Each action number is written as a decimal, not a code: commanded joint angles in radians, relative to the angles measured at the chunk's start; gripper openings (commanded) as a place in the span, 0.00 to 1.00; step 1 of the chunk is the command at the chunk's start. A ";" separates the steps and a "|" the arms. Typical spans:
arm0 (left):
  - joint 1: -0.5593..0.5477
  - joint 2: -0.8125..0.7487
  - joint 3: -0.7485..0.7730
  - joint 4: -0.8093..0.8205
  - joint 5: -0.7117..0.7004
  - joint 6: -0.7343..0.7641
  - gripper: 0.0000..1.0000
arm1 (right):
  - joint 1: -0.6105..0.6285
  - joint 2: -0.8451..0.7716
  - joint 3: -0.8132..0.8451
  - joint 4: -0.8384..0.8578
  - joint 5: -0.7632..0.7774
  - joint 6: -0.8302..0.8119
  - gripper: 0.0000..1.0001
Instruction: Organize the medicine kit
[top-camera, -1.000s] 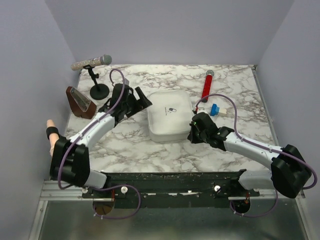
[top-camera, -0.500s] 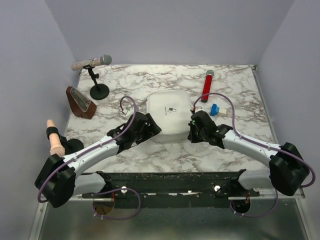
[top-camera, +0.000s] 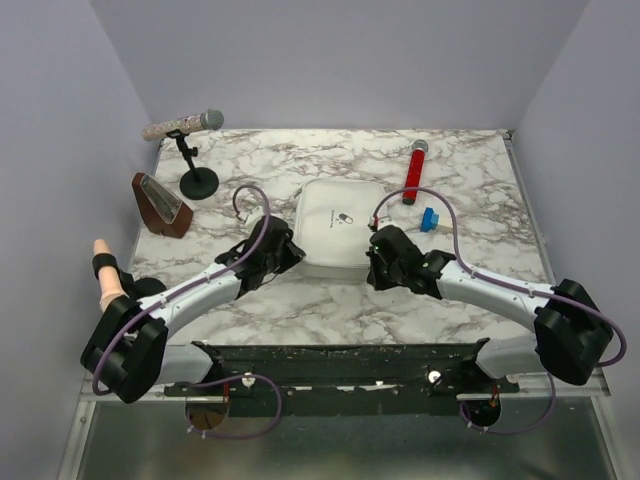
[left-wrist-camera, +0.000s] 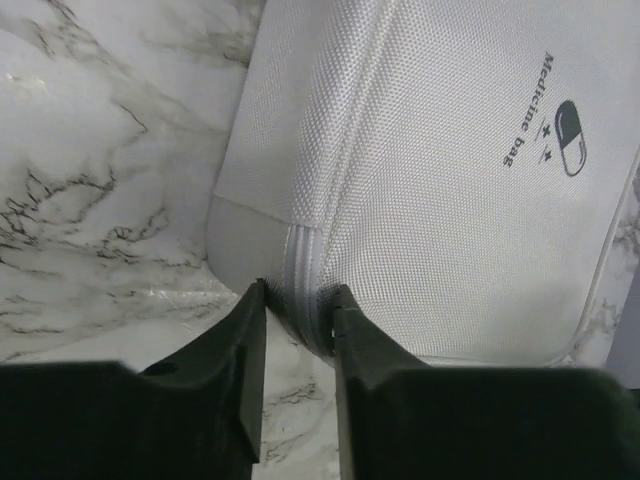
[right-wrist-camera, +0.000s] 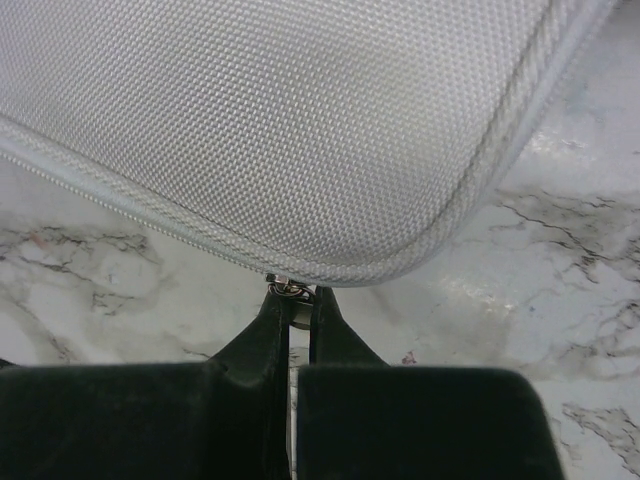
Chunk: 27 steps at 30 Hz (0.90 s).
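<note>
At the left edge of the marble table (top-camera: 470, 255) a flesh-coloured peg (top-camera: 104, 276) with a black band stands upright. Farther back, a brown wedge-shaped block (top-camera: 160, 205) sits near the far left corner. Just right of it a microphone (top-camera: 185, 125) lies across a short black stand (top-camera: 197, 180).

Right of these, the left arm reaches from the near edge toward the middle. The left gripper (left-wrist-camera: 297, 295) meets the near left corner of the medicine kit (top-camera: 335, 225). Its two fingers stand on either side of the ribbed zipper seam (left-wrist-camera: 303, 265) where it wraps round that corner, and the jaws are still closing on the kit's edge.

The kit is a pale grey-white woven case with rounded corners. It lies flat and zipped in the middle of the table, lid up, with a small pill-capsule mark and the words "Medicine bag" on top.

At the kit's near right corner, the right gripper (right-wrist-camera: 295, 292) has its jaws pinched together on the small metal zipper pull (right-wrist-camera: 292, 288), which juts from the seam just below the case's edge.

Beyond the right gripper, a small blue object (top-camera: 429, 219) rests just beside the kit's right side. A red cylinder (top-camera: 412, 172) with a grey cap lies near the far right, apart from the case.
</note>
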 joint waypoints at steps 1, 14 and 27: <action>0.141 -0.027 -0.071 -0.005 0.026 0.100 0.19 | 0.040 0.036 0.039 -0.015 -0.018 0.004 0.01; 0.387 0.243 0.201 -0.028 0.111 0.286 0.00 | 0.014 0.005 -0.001 -0.070 0.115 0.000 0.01; 0.411 0.355 0.301 -0.028 0.114 0.378 0.00 | -0.152 -0.036 -0.047 -0.032 0.092 0.049 0.01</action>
